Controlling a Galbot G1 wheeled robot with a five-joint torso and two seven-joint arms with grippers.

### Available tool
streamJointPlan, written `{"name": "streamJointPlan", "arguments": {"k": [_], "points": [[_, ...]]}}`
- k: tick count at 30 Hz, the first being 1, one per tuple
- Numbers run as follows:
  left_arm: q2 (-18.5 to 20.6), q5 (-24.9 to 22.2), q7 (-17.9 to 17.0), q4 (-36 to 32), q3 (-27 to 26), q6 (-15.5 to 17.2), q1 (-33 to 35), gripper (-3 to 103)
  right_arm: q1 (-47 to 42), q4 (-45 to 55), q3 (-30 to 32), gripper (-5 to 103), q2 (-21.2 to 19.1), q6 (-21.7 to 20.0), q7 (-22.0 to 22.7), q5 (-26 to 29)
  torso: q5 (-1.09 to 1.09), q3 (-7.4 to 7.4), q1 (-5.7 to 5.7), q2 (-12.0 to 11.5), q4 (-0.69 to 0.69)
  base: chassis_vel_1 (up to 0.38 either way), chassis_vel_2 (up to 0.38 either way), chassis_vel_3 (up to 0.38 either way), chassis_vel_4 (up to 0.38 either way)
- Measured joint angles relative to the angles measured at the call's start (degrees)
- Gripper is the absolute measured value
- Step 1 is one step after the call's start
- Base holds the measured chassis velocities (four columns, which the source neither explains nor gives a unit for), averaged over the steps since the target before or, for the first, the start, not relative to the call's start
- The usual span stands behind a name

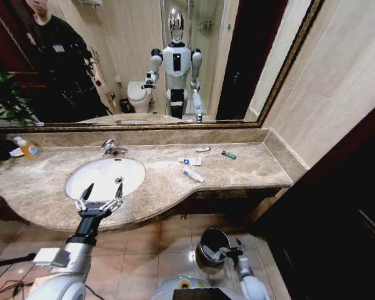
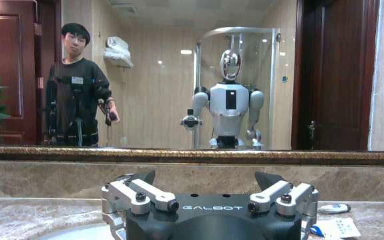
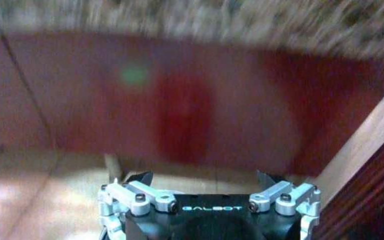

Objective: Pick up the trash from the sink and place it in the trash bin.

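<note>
Four trash pieces on the bench, none gripped.
Left gripper hangs spread at the sink edge; right gripper, spread too, moves beside the trash bin.

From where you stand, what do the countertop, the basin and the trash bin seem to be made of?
Countertop: beige-brown veined stone, probably polished marble. Basin: glossy white, likely ceramic. Trash bin: black, glossy inside, perhaps a plastic liner.
</note>
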Motion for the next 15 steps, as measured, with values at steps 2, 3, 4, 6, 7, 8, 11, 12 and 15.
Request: {"name": "streamJointPlan", "arguments": {"k": [2, 3, 4, 6, 7, 8, 11, 12, 15], "points": [[0.0, 0.0, 0.0, 0.0, 0.0, 0.0, 0.0, 100, -3.32, 6.85, 0.24, 100, -1.61, -0.09, -0.02, 3.37, 0.0, 0.0, 0.0, 0.0, 0.0, 0.0, 0.0, 0.0, 0.0], [0.0, 0.0, 0.0, 0.0, 0.0, 0.0, 0.0, 100, -3.32, 6.85, 0.24, 100, -1.61, -0.09, -0.02, 3.37, 0.0, 0.0, 0.0, 0.0, 0.0, 0.0, 0.0, 0.0, 0.0], [0.0, 0.0, 0.01, 0.0, 0.0, 0.0, -0.01, 100, -5.37, 10.68, 0.39, 100, -2.29, -0.21, -0.07, 5.01, 0.01, 0.0, 0.0, 0.0, 0.0, 0.0, 0.0, 0.0, 0.0], [0.0, 0.0, -0.01, -0.01, 0.0, 0.0, 0.0, 100, -10.27, 19.72, 0.86, 100, -3.49, -0.89, -0.69, 8.65, 0.0, 0.0, 0.0, 0.0, -0.02, 0.0, 0.0, 0.0, 0.0], [0.0, 0.0, 0.01, 0.0, 0.0, 0.0, 0.0, 100, -11.8, 23.19, 1.07, 100, -3.88, -1.4, -1.05, 9.95, 0.0, 0.0, -0.01, 0.0, -0.02, 0.0, 0.0, 0.0, 0.0], [0.0, 0.0, 0.01, 0.0, 0.0, 0.0, 0.0, 100, -11.8, 23.19, 1.07, 100, -3.88, -1.4, -1.05, 9.95, 0.0, 0.0, -0.01, 0.0, -0.02, 0.0, 0.0, 0.0, 0.0], [0.0, 0.0, -0.01, 0.0, 0.0, 0.0, 0.0, 100, -14.94, 33.75, 1.83, 100, -5.44, -3.96, -2.4, 12.97, -0.02, 0.0, -0.01, 0.0, -0.01, 0.0, 0.0, 0.0, 0.0], [0.0, 0.0, -0.01, 0.0, 0.0, 0.0, 0.0, 100, -14.94, 33.75, 1.83, 100, -5.44, -3.96, -2.4, 12.97, -0.02, 0.0, -0.01, 0.0, -0.01, 0.0, 0.0, 0.0, 0.0], [0.0, 0.0, 0.0, 0.0, 0.0, 0.0, 0.0, 100, -13.53, 38.72, 1.64, 100, -7.33, -7.93, -3.26, 14.41, -0.01, 0.0, -0.01, 0.0, -0.01, 0.0, 0.0, 0.0, 0.0]]}}
